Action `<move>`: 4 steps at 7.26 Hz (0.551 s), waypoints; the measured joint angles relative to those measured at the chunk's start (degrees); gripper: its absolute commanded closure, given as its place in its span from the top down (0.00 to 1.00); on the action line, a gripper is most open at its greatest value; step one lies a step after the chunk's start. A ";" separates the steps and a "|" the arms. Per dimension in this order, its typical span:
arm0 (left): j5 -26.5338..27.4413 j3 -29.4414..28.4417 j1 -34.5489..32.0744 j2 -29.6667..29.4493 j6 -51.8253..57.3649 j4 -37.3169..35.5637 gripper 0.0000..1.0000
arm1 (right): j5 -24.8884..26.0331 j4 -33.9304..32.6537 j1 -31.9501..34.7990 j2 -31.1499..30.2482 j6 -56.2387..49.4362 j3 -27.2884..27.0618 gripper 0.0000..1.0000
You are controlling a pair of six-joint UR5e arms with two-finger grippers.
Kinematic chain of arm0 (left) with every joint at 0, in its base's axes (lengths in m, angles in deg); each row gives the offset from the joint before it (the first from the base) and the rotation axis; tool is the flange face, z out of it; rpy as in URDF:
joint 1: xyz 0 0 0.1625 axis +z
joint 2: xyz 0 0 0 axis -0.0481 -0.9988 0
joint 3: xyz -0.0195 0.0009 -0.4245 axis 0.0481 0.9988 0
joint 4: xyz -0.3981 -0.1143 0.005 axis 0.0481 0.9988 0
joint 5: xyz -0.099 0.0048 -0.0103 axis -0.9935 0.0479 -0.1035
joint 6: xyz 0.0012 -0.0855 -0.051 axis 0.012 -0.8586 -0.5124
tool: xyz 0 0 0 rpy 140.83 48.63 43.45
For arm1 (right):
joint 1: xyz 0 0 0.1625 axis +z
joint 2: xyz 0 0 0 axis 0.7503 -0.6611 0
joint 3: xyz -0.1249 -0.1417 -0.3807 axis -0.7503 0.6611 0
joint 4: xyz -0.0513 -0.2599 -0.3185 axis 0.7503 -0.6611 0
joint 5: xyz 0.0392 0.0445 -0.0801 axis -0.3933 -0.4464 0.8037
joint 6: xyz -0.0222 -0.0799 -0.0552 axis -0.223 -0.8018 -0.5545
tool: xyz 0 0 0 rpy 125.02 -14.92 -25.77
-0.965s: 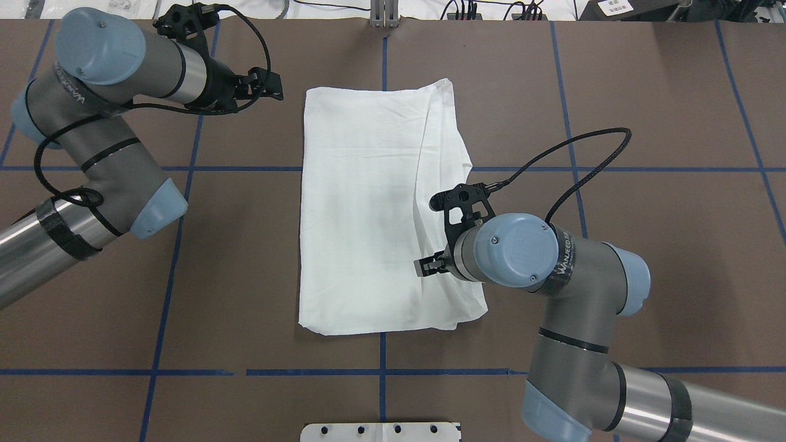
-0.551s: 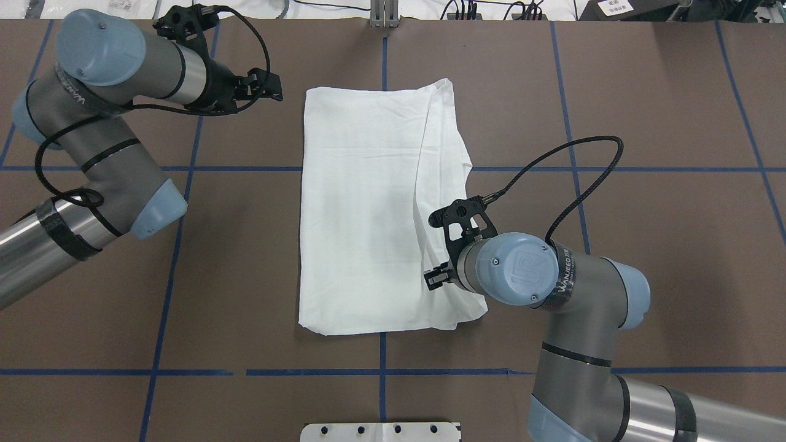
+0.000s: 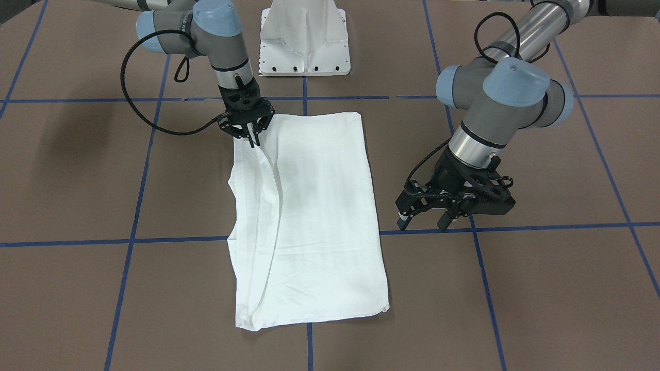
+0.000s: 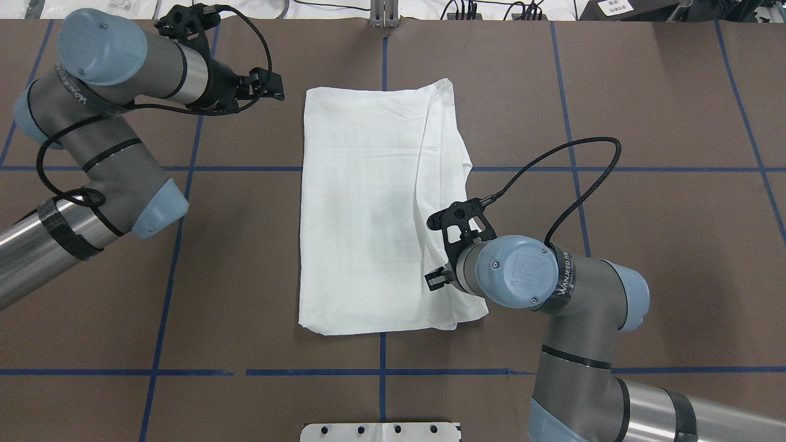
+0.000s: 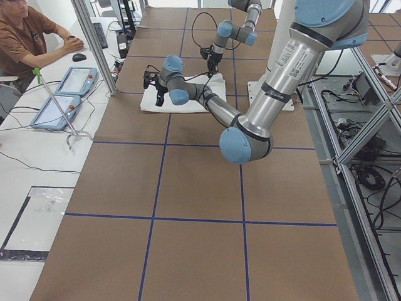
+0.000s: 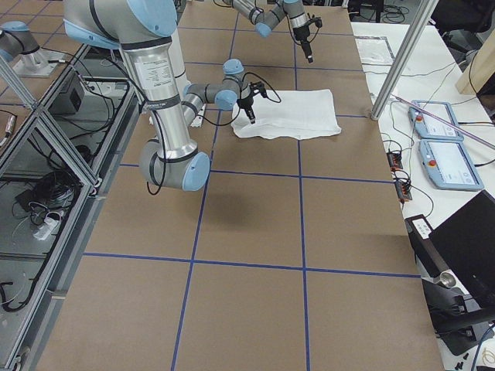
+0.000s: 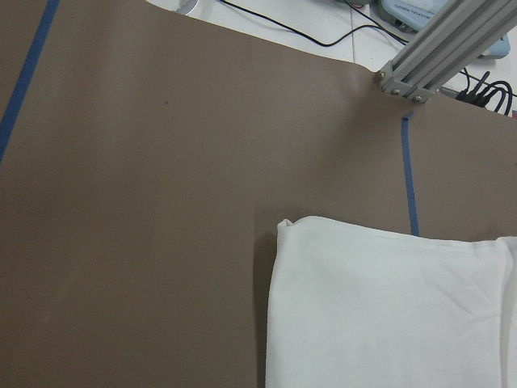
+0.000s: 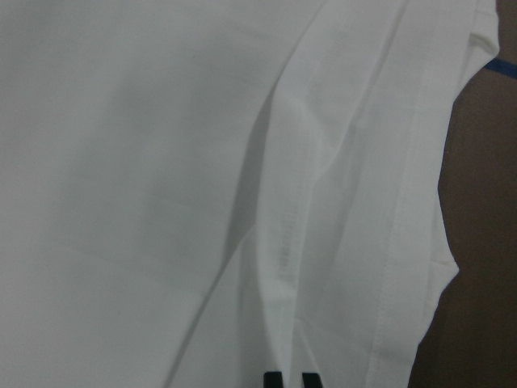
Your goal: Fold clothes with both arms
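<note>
Brown table (image 4: 675,233) under folded white shirt (image 4: 368,215)

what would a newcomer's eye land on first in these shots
The white shirt, folded into a long rectangle, lies in the middle of the brown table with its blue tape grid. The right gripper is down on the shirt near its corner on the robot's side, jaws pinched on a raised fold. The left gripper hangs off the cloth on the opposite side, jaws open.
</note>
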 measured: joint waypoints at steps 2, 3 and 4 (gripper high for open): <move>0.01 0.00 0.01 -0.21 -0.06 0.01 1.00 | 0.11 -0.02 -0.26 -0.10 0.04 0.05 0.12; 0.01 0.00 0.01 -0.23 -0.08 0.03 1.00 | 0.23 -0.02 -0.57 -0.15 0.16 0.09 0.12; 0.01 0.00 0.02 -0.24 -0.07 0.07 1.00 | 0.39 -0.02 -0.88 -0.18 0.26 0.12 0.07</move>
